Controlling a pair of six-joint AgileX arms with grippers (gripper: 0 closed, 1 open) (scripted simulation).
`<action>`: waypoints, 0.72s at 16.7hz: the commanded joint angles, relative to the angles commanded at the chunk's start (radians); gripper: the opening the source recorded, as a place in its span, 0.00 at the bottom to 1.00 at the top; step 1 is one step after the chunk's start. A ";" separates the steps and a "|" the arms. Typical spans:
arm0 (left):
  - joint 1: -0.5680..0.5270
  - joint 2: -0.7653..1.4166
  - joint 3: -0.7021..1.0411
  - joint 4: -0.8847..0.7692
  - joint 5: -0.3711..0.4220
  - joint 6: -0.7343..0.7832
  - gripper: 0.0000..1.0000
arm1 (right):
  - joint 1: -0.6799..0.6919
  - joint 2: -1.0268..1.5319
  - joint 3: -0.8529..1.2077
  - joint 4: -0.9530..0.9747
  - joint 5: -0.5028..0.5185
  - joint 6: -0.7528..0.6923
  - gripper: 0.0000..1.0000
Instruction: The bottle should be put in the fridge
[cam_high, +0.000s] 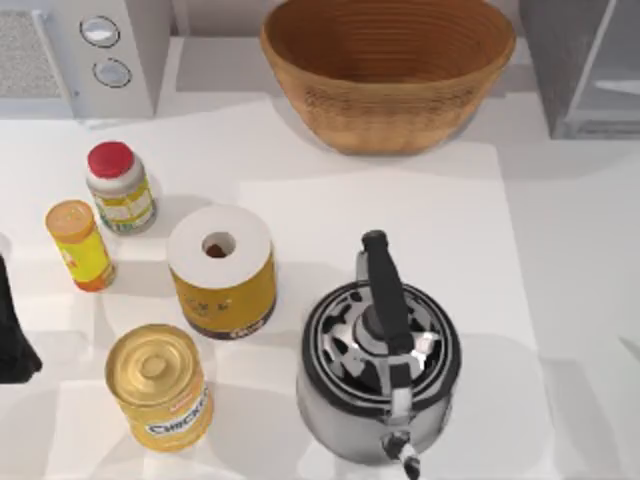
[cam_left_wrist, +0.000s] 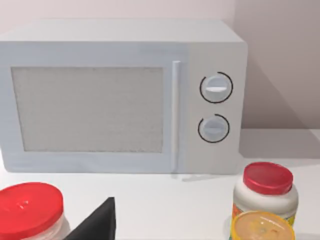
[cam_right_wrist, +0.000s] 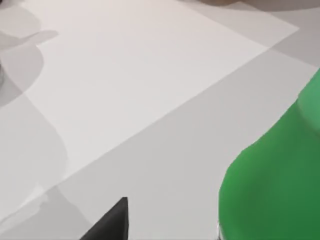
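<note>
- The right gripper's finger hovers over bare table, seen from the right wrist; whether it is released or clenched I cannot tell.
- The green bottle rises just beside that finger, so the right arm looks nearer.
- Its long axis is not clear.
- The fridge stands at the table's far right corner.
- The left arm sits at the left edge, near the microwave.

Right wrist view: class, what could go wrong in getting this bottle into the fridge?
1. The green bottle is off to one side of the right end effector; a misaligned grip may topple it.
2. The fridge stands close beside the basket; a swing may clip its rim.
Left end effector idles at table's left.
</note>
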 joint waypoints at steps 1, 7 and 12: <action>0.000 0.000 0.000 0.000 0.000 0.000 1.00 | 0.000 0.000 0.000 0.000 0.000 0.000 0.70; 0.000 0.000 0.000 0.000 0.000 0.000 1.00 | 0.000 0.000 0.000 0.000 0.000 0.000 0.25; 0.000 0.000 0.000 0.000 0.000 0.000 1.00 | 0.000 0.000 0.000 0.000 0.000 0.000 0.01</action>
